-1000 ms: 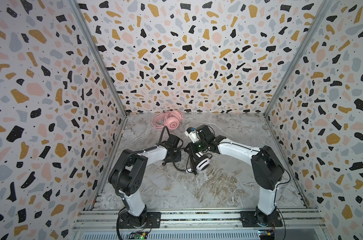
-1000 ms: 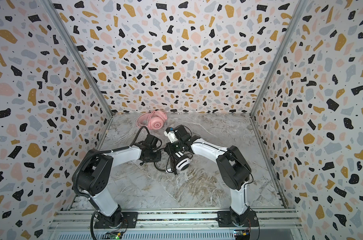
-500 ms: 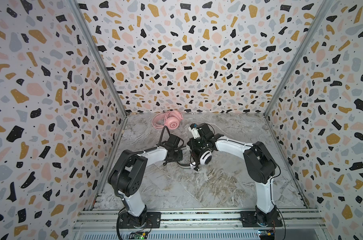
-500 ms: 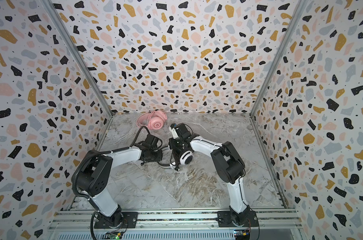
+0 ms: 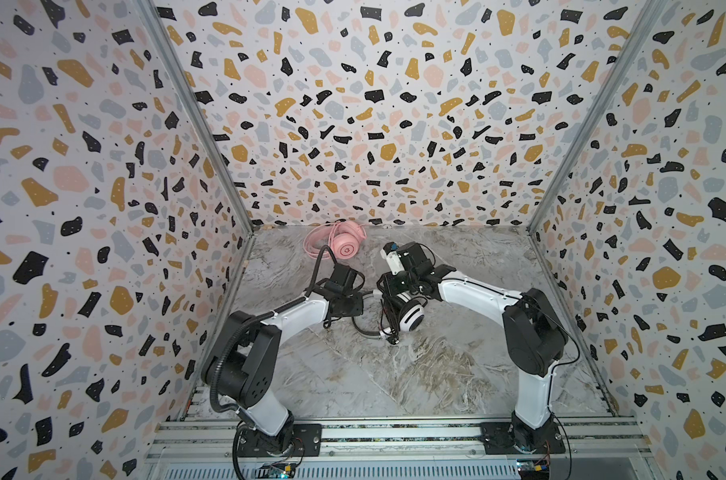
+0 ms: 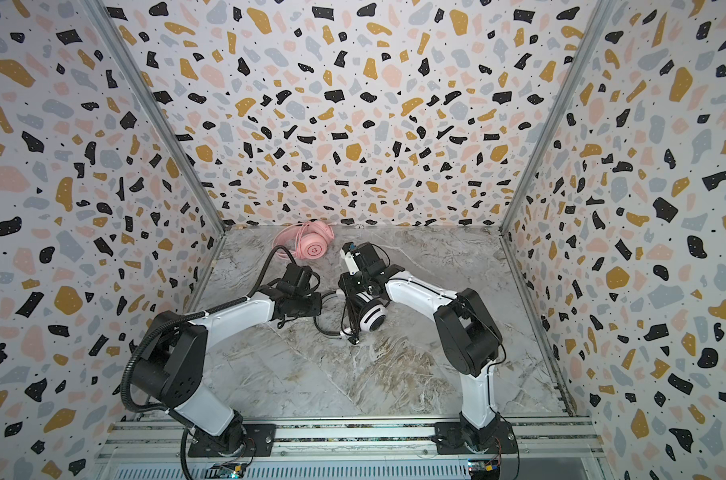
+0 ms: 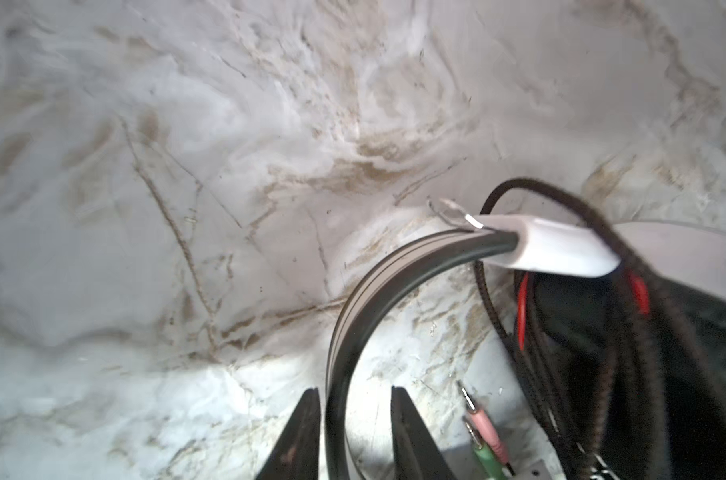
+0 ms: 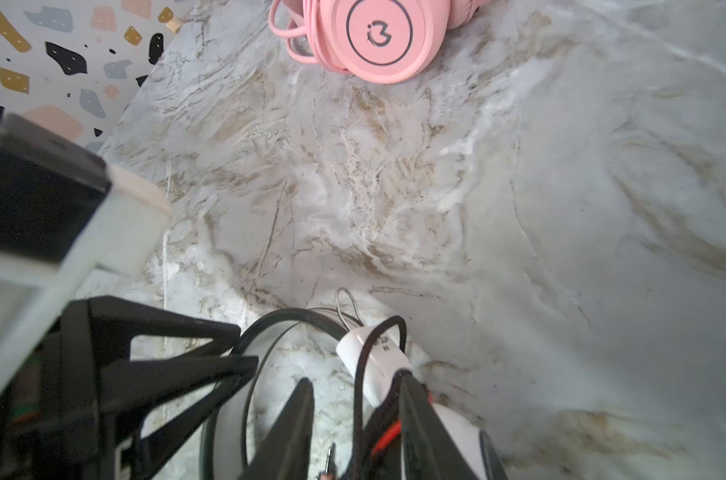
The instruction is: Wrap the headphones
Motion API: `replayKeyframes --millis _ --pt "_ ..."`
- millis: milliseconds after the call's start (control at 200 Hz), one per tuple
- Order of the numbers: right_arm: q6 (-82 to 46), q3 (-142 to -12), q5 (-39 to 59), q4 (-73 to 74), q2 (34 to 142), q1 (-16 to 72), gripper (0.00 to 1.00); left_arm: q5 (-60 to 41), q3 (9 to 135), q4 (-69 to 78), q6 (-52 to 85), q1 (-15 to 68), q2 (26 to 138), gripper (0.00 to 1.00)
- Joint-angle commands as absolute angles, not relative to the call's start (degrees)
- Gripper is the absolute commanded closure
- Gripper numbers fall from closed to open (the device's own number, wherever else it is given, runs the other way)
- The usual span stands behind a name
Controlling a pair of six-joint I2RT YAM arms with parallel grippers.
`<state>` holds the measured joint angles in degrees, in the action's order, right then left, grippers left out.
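The white headphones (image 5: 411, 318) with black stripes lie mid-floor between both arms, showing in both top views (image 6: 373, 318). My left gripper (image 7: 355, 388) is open and straddles the striped headband (image 7: 353, 299), which runs close to one finger with a gap to the other. My right gripper (image 8: 355, 378) is open too; the black braided cord (image 8: 359, 399) passes between its fingers beside the white slider (image 8: 371, 357). Pink and green plugs (image 7: 483, 432) rest on the floor. The pink headphones (image 5: 344, 245) sit by the back wall, apart from both grippers.
Terrazzo-patterned walls (image 5: 103, 208) close the marble floor (image 5: 394, 382) on three sides. A metal rail (image 5: 394, 436) with both arm bases runs along the front. A loop of black cable hangs from the left gripper.
Both grippers' jaws have parted from shut. The right arm's elbow swung inward and back out, and the white earcup shifted slightly on the floor.
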<state>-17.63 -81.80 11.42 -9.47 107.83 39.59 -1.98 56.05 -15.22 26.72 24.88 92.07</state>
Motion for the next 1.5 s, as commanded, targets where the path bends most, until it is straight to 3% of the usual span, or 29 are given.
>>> replayKeyframes --millis 0,310,430,506,581,746,851,971,1166,1291,1492 --pt "-16.0 -81.0 9.5 -11.1 102.7 39.6 0.6 0.3 55.3 -14.0 27.0 23.2 88.7 0.65" --pt "-14.5 -73.0 6.8 -5.0 91.8 38.8 0.59 1.8 50.5 -10.0 26.6 13.7 74.1 0.55" --pt "-12.1 -63.2 1.8 1.8 82.7 37.6 0.58 8.9 45.2 -6.6 26.4 9.6 64.7 0.43" --pt "-11.1 -57.6 -2.5 4.9 77.6 36.0 0.57 13.5 41.3 -3.0 25.7 8.8 60.0 0.28" --pt "-11.4 -52.1 -6.1 7.7 73.0 32.9 0.56 18.4 38.4 0.1 25.6 8.4 57.7 0.19" --pt "-13.3 -40.8 -11.5 16.7 64.0 23.0 0.51 30.9 34.8 6.9 26.1 7.8 56.8 0.15" --pt "-13.7 -35.3 -19.9 21.5 60.8 18.2 0.39 38.5 30.6 15.6 23.8 7.7 56.1 0.15" --pt "-15.9 -32.3 -23.5 22.0 61.7 12.4 0.32 44.2 24.5 26.8 19.4 7.7 54.6 0.15" --pt "-14.1 -23.7 -25.5 33.5 67.2 9.2 0.21 46.4 10.9 52.5 9.4 7.5 56.2 0.16" --pt "-11.6 -21.0 -28.8 39.0 70.6 9.0 0.2 44.1 9.0 57.8 6.3 6.9 60.7 0.14" --pt "-6.6 -11.9 -30.4 61.7 74.8 8.4 0.2 38.4 6.1 69.1 5.0 3.9 70.1 0.12"
